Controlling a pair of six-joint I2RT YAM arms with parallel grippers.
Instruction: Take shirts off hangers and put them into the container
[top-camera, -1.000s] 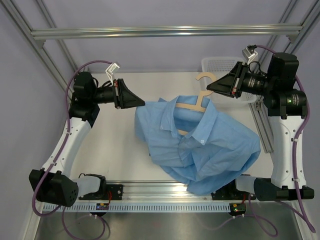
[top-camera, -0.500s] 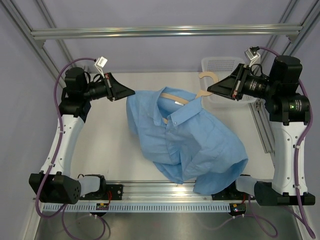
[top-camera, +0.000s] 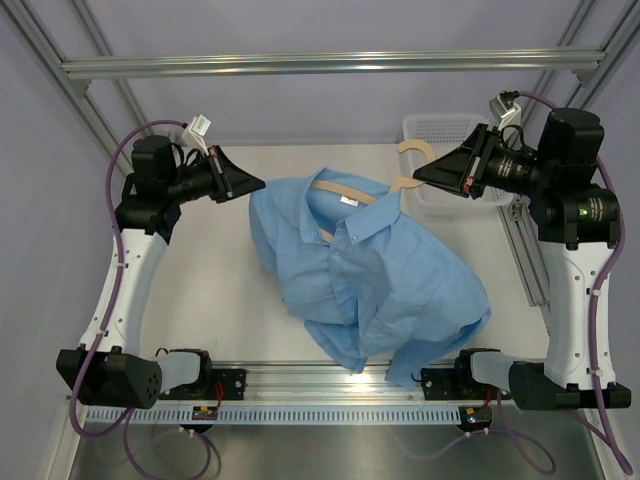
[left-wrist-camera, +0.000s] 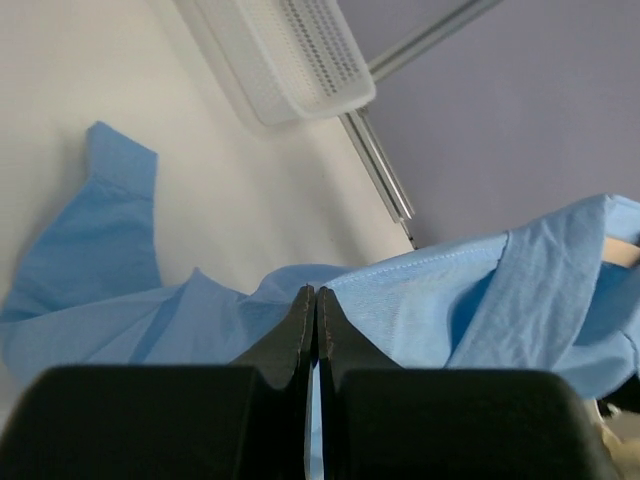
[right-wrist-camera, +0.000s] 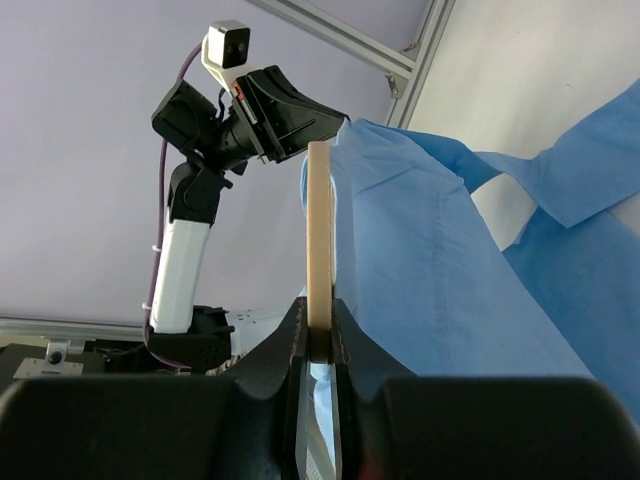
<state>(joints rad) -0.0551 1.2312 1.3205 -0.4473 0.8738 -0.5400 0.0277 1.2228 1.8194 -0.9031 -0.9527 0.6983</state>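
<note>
The light blue shirt (top-camera: 385, 285) hangs spread between both arms over the table, its collar still on the pale wooden hanger (top-camera: 345, 191). My left gripper (top-camera: 258, 186) is shut on the shirt's left shoulder edge; in the left wrist view the jaws (left-wrist-camera: 316, 293) meet on blue cloth (left-wrist-camera: 450, 300). My right gripper (top-camera: 418, 177) is shut on the hanger near its hook. In the right wrist view the hanger bar (right-wrist-camera: 319, 240) stands up from the gripper (right-wrist-camera: 319, 345), with the shirt (right-wrist-camera: 430, 280) draped to its right. The white basket (top-camera: 445, 119) sits behind the right gripper.
An aluminium crossbar (top-camera: 330, 65) runs overhead at the back. A slanted rail (top-camera: 527, 255) lies along the table's right side, by the right arm. The basket (left-wrist-camera: 300, 60) shows far off in the left wrist view. The left arm (right-wrist-camera: 190, 250) faces the right wrist camera.
My left gripper drew back and to the left with the shirt's shoulder. The shirt swung left with it, baring more of the hanger. The right gripper rose slightly with the hanger.
</note>
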